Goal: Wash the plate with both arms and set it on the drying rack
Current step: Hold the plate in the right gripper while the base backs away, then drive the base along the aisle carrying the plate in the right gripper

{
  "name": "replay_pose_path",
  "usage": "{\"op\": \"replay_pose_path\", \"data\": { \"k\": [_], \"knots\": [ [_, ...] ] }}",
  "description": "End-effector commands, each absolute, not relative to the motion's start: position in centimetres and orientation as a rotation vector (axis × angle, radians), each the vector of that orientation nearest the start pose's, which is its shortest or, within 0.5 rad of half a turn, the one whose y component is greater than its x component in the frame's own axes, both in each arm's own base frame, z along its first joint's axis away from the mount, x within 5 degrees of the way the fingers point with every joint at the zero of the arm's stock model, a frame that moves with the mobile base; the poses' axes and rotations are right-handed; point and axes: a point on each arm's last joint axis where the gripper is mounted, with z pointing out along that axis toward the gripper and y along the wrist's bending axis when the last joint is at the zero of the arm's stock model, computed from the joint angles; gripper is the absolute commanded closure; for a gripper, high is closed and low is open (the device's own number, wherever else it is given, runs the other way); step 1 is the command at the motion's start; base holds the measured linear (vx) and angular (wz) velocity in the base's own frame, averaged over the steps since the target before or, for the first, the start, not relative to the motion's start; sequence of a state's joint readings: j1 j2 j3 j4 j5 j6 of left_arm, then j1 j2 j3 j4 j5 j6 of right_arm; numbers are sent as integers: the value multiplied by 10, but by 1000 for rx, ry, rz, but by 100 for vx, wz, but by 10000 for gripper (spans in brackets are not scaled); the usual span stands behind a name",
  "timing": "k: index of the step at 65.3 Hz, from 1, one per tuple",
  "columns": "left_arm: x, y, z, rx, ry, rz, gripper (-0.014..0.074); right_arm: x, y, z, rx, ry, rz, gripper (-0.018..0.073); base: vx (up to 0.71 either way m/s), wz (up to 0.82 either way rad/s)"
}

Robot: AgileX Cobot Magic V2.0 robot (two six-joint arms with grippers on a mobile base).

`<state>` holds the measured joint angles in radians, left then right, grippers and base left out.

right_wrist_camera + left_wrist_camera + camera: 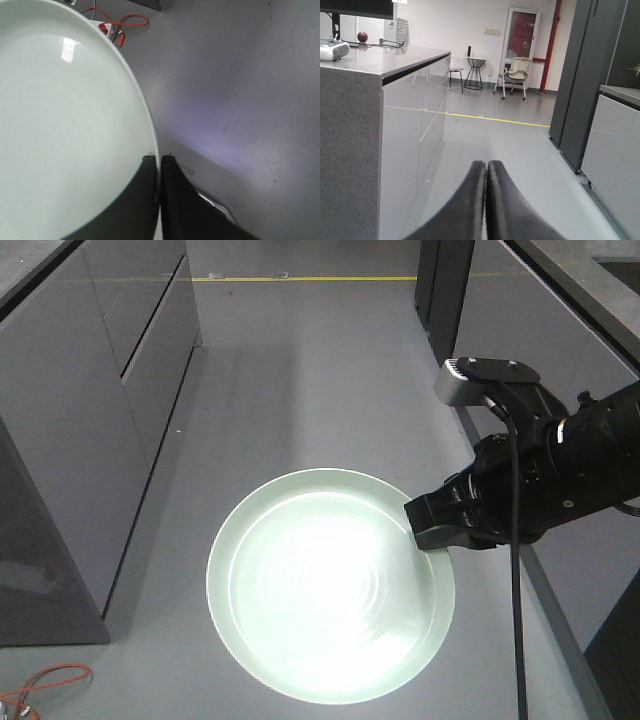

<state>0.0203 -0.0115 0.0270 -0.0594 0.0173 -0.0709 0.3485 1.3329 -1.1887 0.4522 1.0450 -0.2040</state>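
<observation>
Plate (330, 585) | rim clamped by right tool (159, 160) | left tool (486, 167) fingers together, empty

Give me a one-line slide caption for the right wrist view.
Right gripper pinches the rim of the pale green plate over a grey floor, orange cable beyond.

I record a grey floor (320, 390), matte and unmarked save a yellow line (300, 278) crossing it at 12 o'clock. Grey cabinets (90, 390) stand at 9 o'clock under a speckled surface (385, 57). A tall dark cabinet (580, 75) stands at 2 o'clock. Far off at 12 o'clock I see a white wall (455, 25), a pale chair (516, 74), a wire stand (475, 72) and a red pipe (551, 45). An orange cable (50, 676) lies on the floor at 8 o'clock.
</observation>
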Motion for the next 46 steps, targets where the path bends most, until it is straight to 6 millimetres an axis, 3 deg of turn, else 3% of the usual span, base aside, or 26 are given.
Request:
{"op": "replay_pose_path", "data": {
  "k": [1,46],
  "knots": [
    [53,1,219,-109,1401,-101,603,233,122,358,-528,2495,668,564,7,8],
    [53,1,219,-109,1401,-101,603,233,122,358,-528,2495,668,564,10,5]
  ]
}}
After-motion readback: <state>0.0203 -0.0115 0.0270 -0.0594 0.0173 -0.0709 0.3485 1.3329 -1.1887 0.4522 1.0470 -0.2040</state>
